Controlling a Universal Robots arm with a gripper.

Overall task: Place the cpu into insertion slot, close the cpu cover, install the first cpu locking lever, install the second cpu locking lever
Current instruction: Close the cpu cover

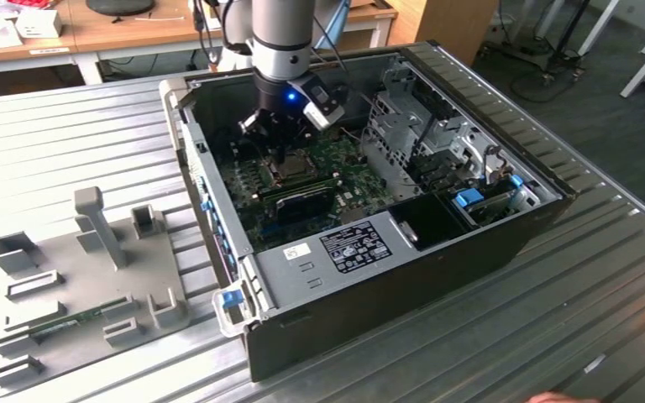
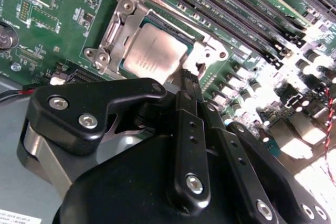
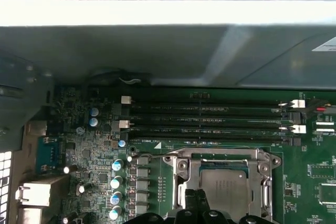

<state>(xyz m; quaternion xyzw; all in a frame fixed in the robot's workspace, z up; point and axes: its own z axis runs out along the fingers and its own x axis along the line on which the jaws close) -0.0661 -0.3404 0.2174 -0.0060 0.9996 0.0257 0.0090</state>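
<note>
1. In the exterior view we see the arm's gripper (image 1: 286,154) hanging inside an open computer case (image 1: 412,277) that lies on a ribbed metal table (image 1: 65,134). Its tip is just above the insertion slot (image 1: 296,172) on the green circuit board (image 1: 334,180).
2. That view also gives the setting. A grey fixture tray (image 1: 87,277) sits on the table, close beside the case toward the exterior view's left. A grey drive cage (image 1: 406,126) stands beside the board toward the exterior view's right.
3. The second wrist view supplies the close detail. The cpu (image 2: 155,51) lies flat in the slot, silvery face up, and the cpu cover (image 2: 123,17) is down around it, framing the chip.
4. In that view the black fingers (image 2: 186,124) are drawn together with no gap we can make out. Their tips are at the cover's edge, just beside the chip. We cannot tell whether anything thin is pinched between them.
5. The first wrist view adds the surroundings. Long black memory strips (image 3: 210,121) run along the far side of the socket from the gripper. A row of blue-topped capacitors (image 3: 116,182) stands beside the cover.
</note>
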